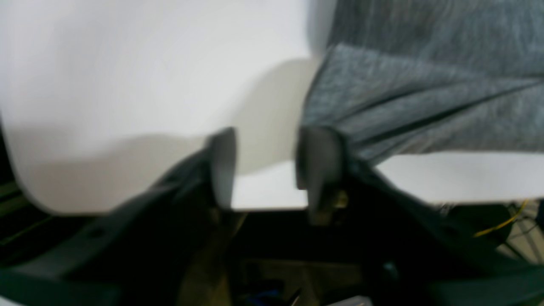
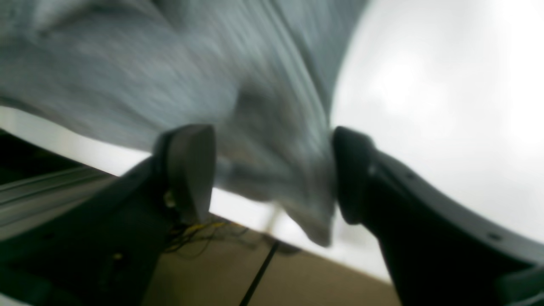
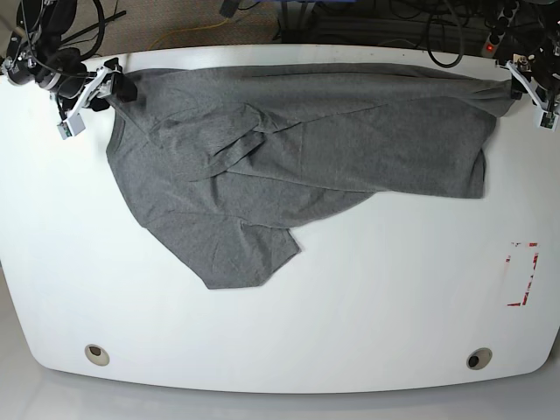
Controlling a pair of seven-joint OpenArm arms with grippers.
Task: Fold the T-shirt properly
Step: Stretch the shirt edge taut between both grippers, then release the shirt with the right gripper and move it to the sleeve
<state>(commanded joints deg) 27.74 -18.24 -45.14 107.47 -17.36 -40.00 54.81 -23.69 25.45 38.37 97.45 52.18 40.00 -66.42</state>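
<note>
Both wrist views are showing dark gripper fingers close to the lens. On the left gripper (image 1: 265, 163) the jaws are standing apart with white table showing in the gap; its right-hand finger (image 1: 319, 163) is touching a gathered edge of the T-shirt (image 1: 425, 93), but no cloth is sitting between the jaws, so it is released. The right gripper (image 2: 272, 172) is also spread wide, and a blurred hanging fold of the grey cloth is lying in the gap, against the finger (image 2: 350, 174) on the view's right, with nothing pinching it. In the base view both grippers are sitting at the table's (image 3: 367, 297) far corners, the right one (image 3: 87, 98) at the shirt's upper left corner, the left one (image 3: 534, 87) just beside its upper right corner. Between them the T-shirt (image 3: 350, 131) is lying spread along the far edge, wrinkled, with one flap (image 3: 223, 241) trailing toward the near left. Red tape marks (image 3: 523, 275) are sitting well apart at the right.
</note>
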